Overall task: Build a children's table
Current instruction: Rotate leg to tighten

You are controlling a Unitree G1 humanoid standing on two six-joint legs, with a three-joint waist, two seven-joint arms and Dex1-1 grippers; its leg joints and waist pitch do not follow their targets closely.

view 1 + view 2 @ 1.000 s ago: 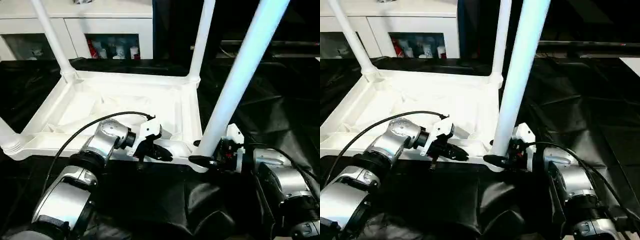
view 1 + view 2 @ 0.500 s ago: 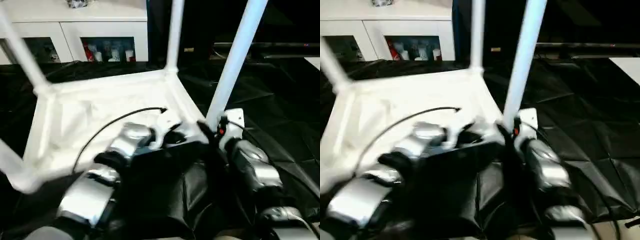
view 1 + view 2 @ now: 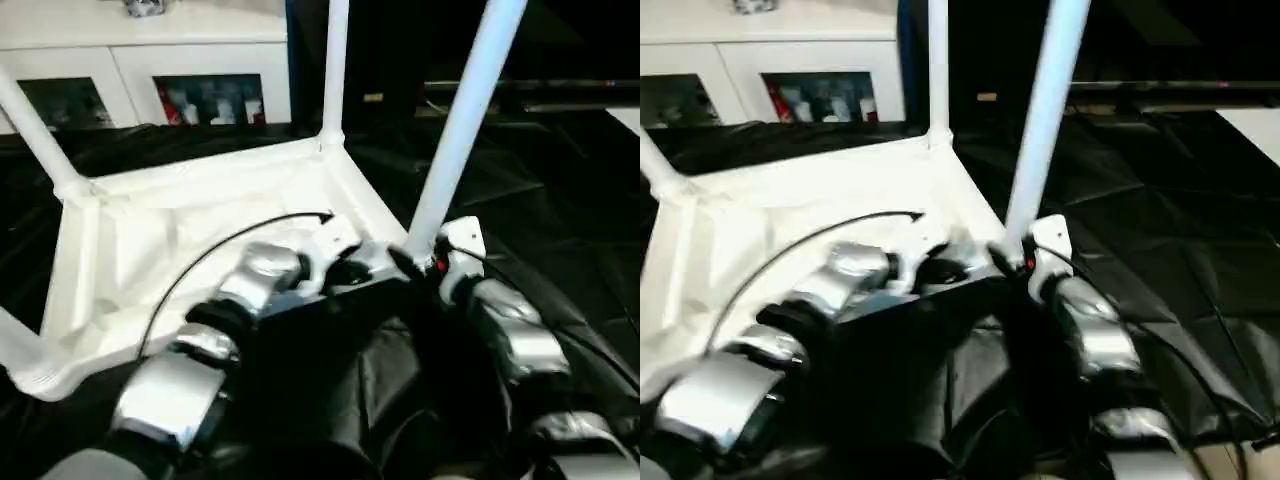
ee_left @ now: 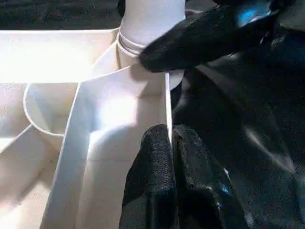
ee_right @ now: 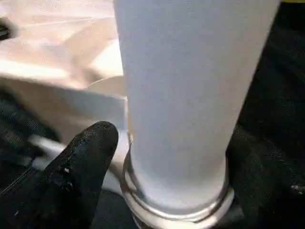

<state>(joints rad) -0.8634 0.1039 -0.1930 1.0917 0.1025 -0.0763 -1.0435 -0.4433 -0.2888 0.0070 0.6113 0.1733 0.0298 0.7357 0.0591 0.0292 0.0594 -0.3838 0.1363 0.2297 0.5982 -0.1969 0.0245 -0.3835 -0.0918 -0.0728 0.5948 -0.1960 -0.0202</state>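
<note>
Four legs stand up from the upturned tabletop (image 3: pixel 200 230). Left gripper (image 4: pixel 170 143) pinches its rim; right gripper (image 5: pixel 167 191) straddles the nearest leg (image 5: pixel 190 95), fingers apart. Likely light, stiff, slippery: grip low, by the socket.

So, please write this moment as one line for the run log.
stage: legs seated in upturned tabletop | left end effector: shut on tabletop rim | right end effector: fingers around near-right leg at socket | surface: black cloth

A lab-like indoor room: a white cabinet (image 3: pixel 150 60) with glass doors holding small bottles (image 3: pixel 215 100) stands behind a work surface draped in black sheeting (image 3: pixel 560 210).
</note>
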